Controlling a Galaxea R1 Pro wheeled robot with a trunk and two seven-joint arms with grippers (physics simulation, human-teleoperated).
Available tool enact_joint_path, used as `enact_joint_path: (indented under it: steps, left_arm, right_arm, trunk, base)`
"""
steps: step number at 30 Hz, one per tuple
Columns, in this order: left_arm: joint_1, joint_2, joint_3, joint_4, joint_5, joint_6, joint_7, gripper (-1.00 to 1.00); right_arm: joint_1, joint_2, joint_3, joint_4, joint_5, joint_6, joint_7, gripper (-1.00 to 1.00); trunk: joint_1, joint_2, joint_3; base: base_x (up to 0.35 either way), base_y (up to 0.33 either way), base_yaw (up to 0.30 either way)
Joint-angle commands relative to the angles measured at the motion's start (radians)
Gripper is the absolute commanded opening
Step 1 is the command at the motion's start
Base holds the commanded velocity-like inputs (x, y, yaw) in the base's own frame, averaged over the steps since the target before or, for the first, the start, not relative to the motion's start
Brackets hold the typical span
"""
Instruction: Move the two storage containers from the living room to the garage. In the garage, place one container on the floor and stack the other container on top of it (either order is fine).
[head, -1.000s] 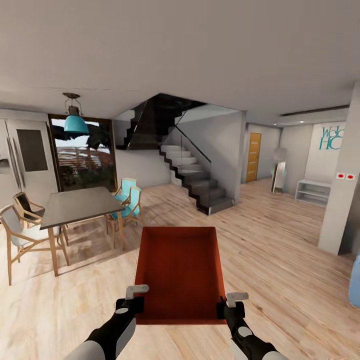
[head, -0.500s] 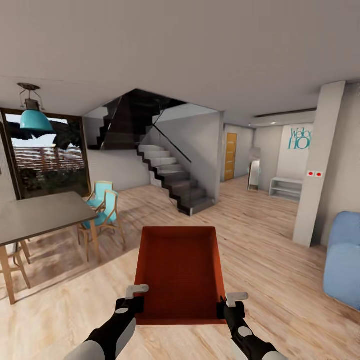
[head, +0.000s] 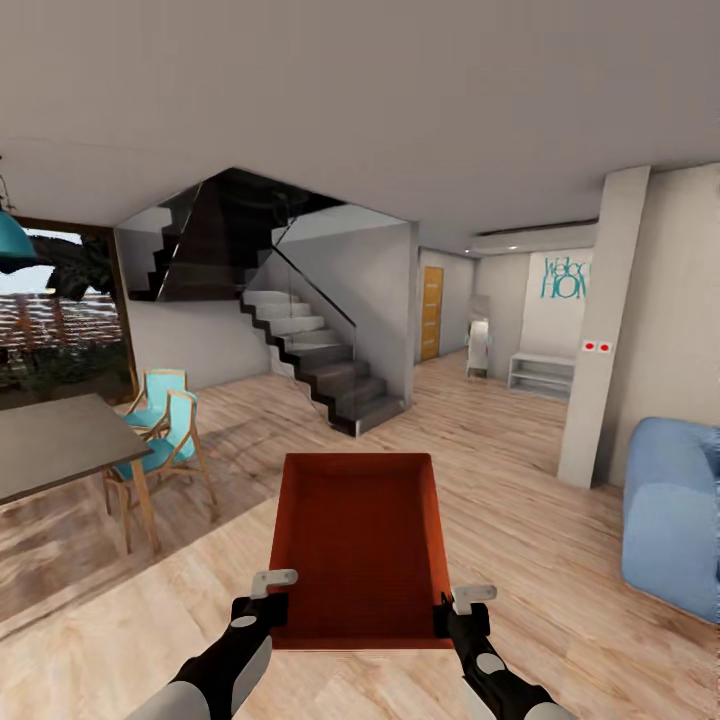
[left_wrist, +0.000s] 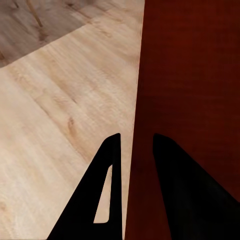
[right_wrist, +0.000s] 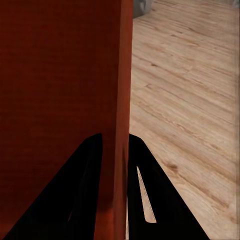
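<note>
Between left tool (head: 262, 598) and right tool (head: 462, 612), both clamped on its side walls, storage container (head: 360, 545) rides; thin-wall pinches might slip, dropping it.

1. One bin (head: 360, 545) is red-orange and rectangular, with smooth plain walls that open slightly toward the top, and no lid.
2. It is empty; the inside floor is bare.
3. It is level, above the light wood-plank floor (head: 560, 620), long side pointing away from the robot.
4. The left gripper (head: 268, 592) and right gripper (head: 458, 606) each clamp a near corner of its side walls.
</note>
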Motion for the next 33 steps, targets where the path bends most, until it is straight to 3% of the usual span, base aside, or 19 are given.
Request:
enact_joint_path:
  steps: [1,33]
  left_arm:
    - [0.000,0.007,0.001,0.002,0.015,0.002,0.012,-1.00]
    - [0.000,0.007,0.001,0.001,0.015,-0.004,0.012,-1.00]
  right_arm:
    - [-0.001,-0.003,-0.026,-0.002,0.000,-0.009,-0.013,-1.00]
    - [-0.001,-0.004,-0.026,-0.003,-0.002,-0.009,-0.014,-1.00]
  trunk:
    - [0.001,0.000,0.000]
    - [0.001,0.000,0.000]
  base:
    - [0.321,0.085,-0.226]
    - [0.321,0.084,-0.241]
